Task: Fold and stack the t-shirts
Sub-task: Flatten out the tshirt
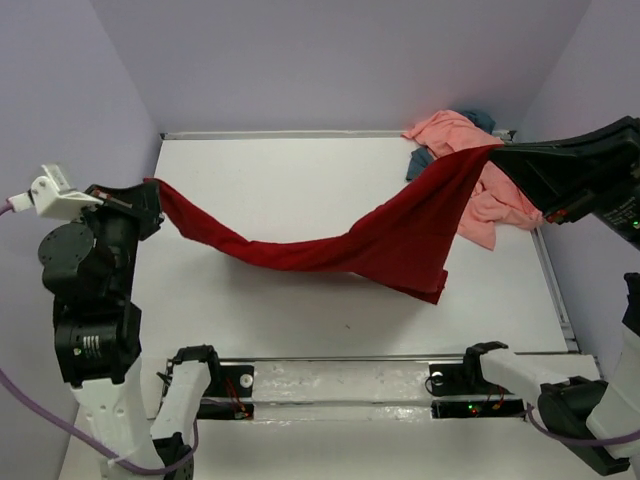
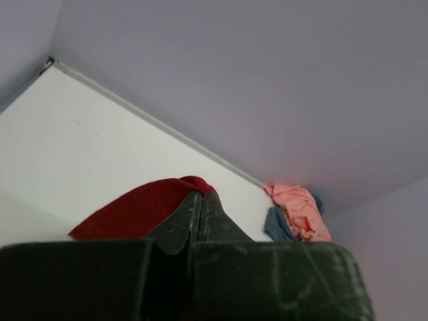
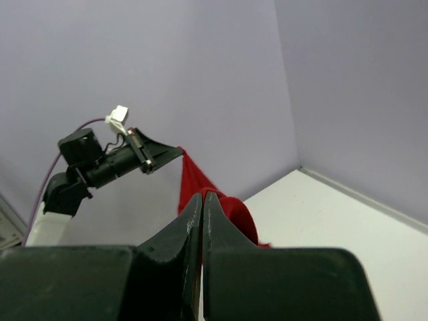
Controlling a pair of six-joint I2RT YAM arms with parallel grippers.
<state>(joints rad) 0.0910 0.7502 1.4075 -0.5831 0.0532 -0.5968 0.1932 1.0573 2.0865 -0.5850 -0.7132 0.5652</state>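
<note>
The dark red shirt [image 1: 340, 245] hangs stretched between both arms, sagging in the middle toward the surface [image 1: 300, 320]. The left tool [image 1: 150, 200] is clamped on its left end and the right tool [image 1: 497, 153] on its right end. The pink shirt [image 1: 495, 205] and blue-grey shirt [image 1: 420, 162] lie crumpled together at the far right corner.

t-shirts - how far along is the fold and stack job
Nothing looks folded or stacked yet. In hand: the dark red cloth t-shirt hangs stretched between the left gripper and right gripper, both shut on it. Left: fold it, then the crumpled salmon pink t-shirt and slate blue-grey t-shirt heaped in the far right corner.
</note>
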